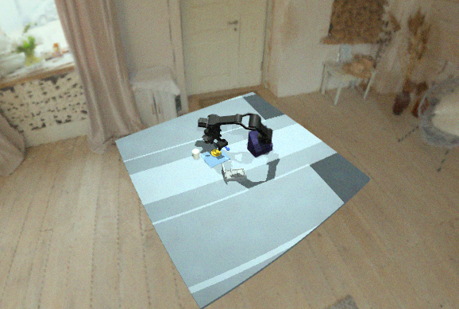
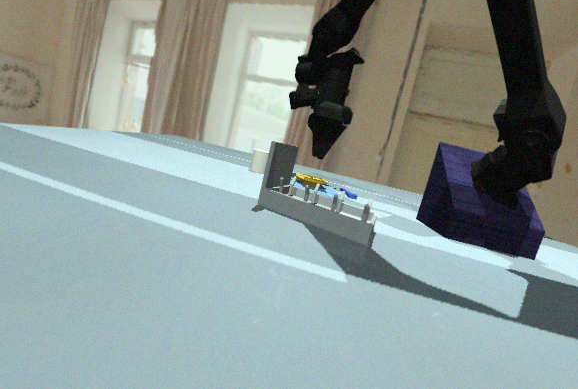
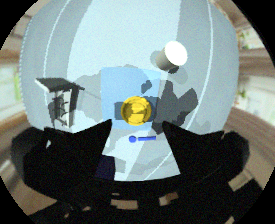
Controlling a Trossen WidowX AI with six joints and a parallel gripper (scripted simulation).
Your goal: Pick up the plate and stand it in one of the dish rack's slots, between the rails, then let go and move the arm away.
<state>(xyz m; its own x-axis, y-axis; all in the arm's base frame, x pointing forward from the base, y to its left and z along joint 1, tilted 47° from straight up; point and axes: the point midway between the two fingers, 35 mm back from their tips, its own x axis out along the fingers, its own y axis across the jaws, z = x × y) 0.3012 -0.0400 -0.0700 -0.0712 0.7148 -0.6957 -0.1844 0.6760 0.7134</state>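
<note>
A yellow plate [image 1: 216,152] [image 2: 311,179] [image 3: 136,110] lies flat on a light blue mat [image 1: 210,161] [image 3: 107,80]. My gripper [image 2: 319,157] [image 3: 137,123] is open and empty. It hangs above the plate, pointing down, with a gap between its fingertips and the plate. In the wrist view the plate shows just beyond the gap between the fingertips. The grey dish rack [image 1: 235,175] [image 2: 320,213] [image 3: 63,107] stands beside the mat, with short upright pegs along it and a tall panel at one end. Its slots look empty.
A white cup [image 1: 195,154] [image 2: 259,161] [image 3: 174,54] stands beside the mat, on the side away from the arm's base. A blue spoon-like thing [image 2: 349,193] [image 3: 144,138] lies near the plate. The arm's base stands at a dark purple block [image 1: 258,145] [image 2: 452,200] [image 3: 106,167].
</note>
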